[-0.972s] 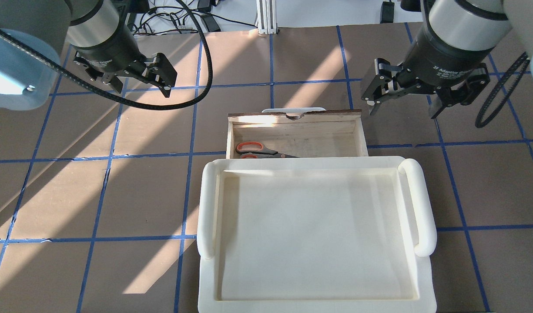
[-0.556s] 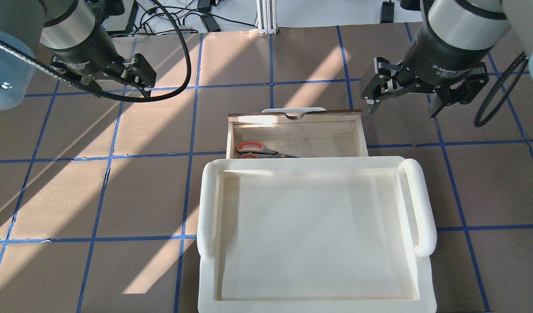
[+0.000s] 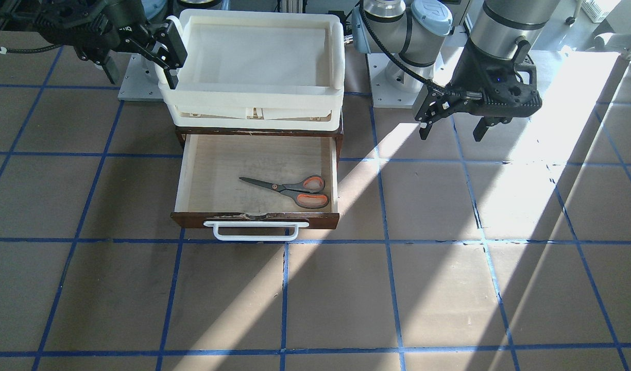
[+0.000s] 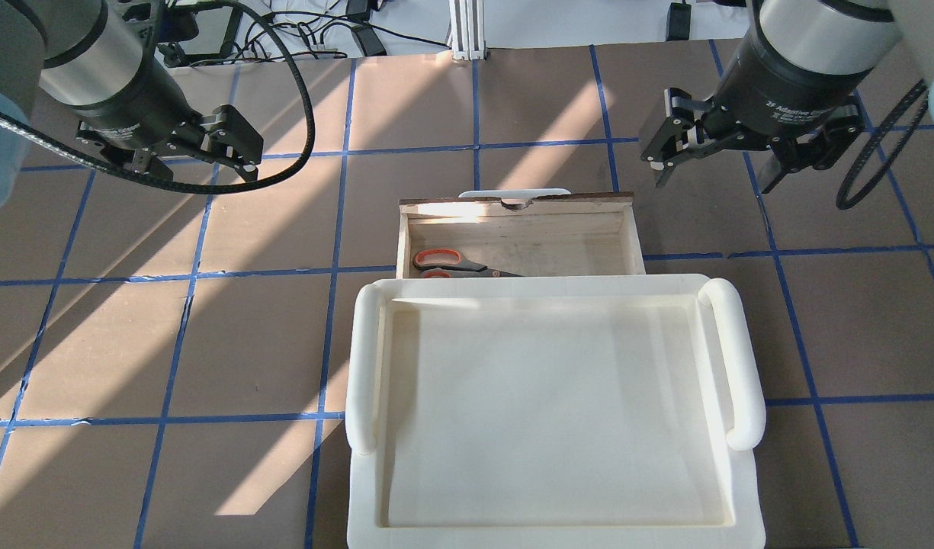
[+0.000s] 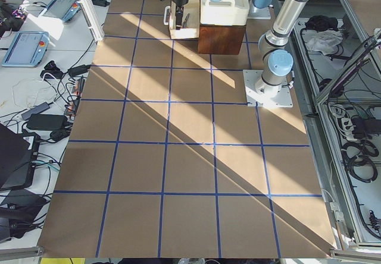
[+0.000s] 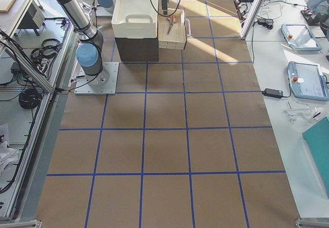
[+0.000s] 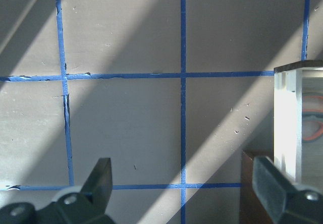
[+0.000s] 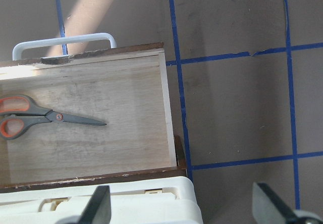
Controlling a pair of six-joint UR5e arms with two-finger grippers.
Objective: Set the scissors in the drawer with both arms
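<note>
Open drawer [image 3: 227,159], drawn out from under the white tray [image 3: 253,98] on the side far from the robot. The scissors [image 3: 289,189] lie flat on its plywood floor, loops to the right in the front-facing view and near the side wall, blades pointing left. You should expect them to be light, stiff and thin, and likely to skate on the wood; if you must lift them, pinch across the neck just beside the pivot, where the loops give height. The drawer probably slides easily: take its white bar handle [image 3: 256,230] or press the front panel. Left gripper [image 3: 450,133] and right gripper [image 4: 714,181] hang spread wide and empty, one each side of the drawer, apart from it. Note that the tray overhangs the drawer's inner end and the low walls crowd a finger beside the loops
</note>
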